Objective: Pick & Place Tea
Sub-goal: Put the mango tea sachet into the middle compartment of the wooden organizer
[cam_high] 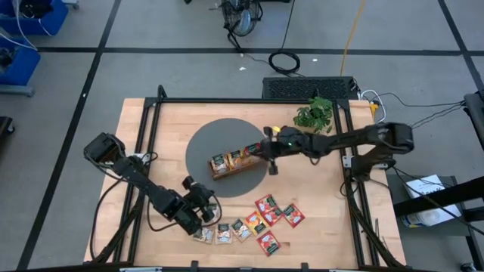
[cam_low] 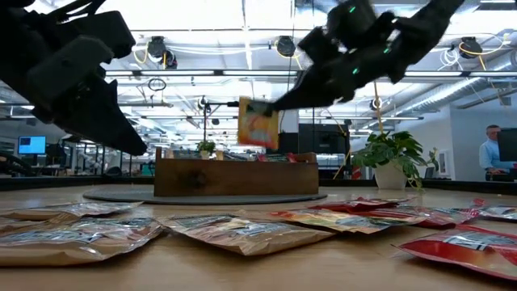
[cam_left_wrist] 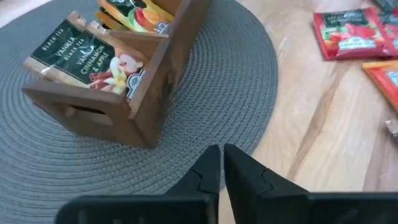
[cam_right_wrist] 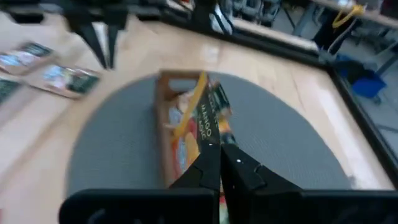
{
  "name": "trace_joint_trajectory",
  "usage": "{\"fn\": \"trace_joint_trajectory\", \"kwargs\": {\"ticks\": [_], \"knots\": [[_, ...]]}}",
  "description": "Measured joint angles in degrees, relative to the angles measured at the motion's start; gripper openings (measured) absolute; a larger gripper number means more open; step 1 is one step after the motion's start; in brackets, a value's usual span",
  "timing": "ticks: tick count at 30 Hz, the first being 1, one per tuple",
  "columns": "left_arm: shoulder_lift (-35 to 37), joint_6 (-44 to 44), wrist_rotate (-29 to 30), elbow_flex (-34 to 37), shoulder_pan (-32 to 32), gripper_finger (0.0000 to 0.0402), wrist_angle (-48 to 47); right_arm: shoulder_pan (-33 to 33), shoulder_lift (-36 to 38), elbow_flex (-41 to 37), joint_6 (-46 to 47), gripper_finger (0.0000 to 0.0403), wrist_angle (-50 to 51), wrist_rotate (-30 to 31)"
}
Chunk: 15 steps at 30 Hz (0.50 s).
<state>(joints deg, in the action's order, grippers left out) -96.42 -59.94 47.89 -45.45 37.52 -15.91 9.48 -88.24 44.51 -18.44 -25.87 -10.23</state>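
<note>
Near the middle of the high view, the right gripper [cam_high: 266, 151] is pinching an orange sachet [cam_low: 258, 123] by its edge and carrying it above the right end of the wooden tray [cam_high: 236, 162], which sits on a grey mat [cam_high: 204, 140]. To do this well, it should be lining the sachet upright over an open compartment before lowering and letting go. The left gripper [cam_high: 198, 202], fingers nearly together and empty, is waiting lower left beside the loose sachets [cam_high: 253, 224] on the table [cam_high: 144, 128].
</note>
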Motion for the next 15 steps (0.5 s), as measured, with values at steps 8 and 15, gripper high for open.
{"fn": "trace_joint_trajectory", "kwargs": {"ticks": [8, 15], "knots": [[0.0, 2.9, 0.1, 0.0, -0.8, 0.0047, 0.0, 1.8, -8.8, 5.6, -0.7, 0.0000, -1.2, -0.6], [0.0, 3.5, 0.1, 0.0, -1.2, 0.0030, -0.3, 1.8, -11.5, 6.4, -1.2, 0.0000, 0.4, -0.8]]}}
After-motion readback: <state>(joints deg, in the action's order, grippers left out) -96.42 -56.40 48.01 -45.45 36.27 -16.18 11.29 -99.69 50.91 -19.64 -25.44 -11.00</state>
